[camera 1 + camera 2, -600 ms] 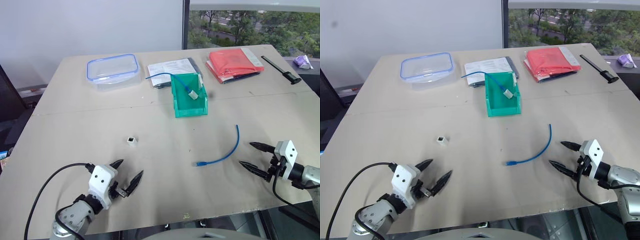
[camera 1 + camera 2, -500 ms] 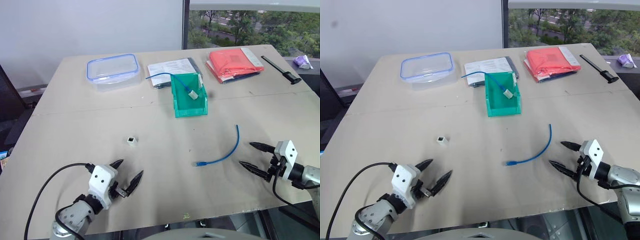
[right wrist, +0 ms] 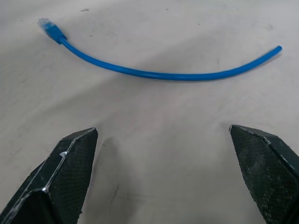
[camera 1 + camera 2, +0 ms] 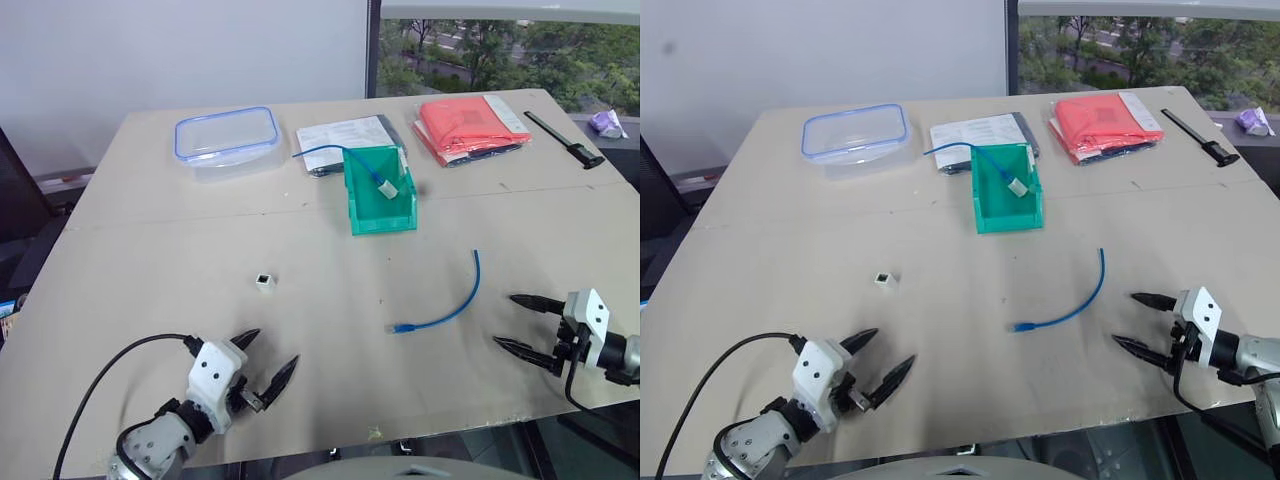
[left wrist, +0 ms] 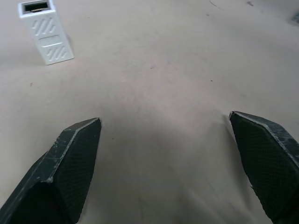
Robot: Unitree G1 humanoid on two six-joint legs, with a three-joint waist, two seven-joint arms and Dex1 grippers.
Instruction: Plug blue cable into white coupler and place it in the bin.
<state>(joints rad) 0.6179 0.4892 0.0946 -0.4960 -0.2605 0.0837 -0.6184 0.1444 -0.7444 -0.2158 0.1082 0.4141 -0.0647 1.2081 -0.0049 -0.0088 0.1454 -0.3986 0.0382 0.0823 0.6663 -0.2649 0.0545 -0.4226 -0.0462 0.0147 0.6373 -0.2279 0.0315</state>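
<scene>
Both grippers, left and right, hover wide open and empty; pickup comes first: right takes the thin curved blue cable, left the tiny white plastic coupler.

Left claw, right claw: black pointed textured fingers, white housings, black cables, grey wrists.

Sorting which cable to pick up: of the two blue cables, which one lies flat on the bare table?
The curved bright-blue cable near the right gripper lies flat; the other blue cable hangs over the translucent green bin.
</scene>
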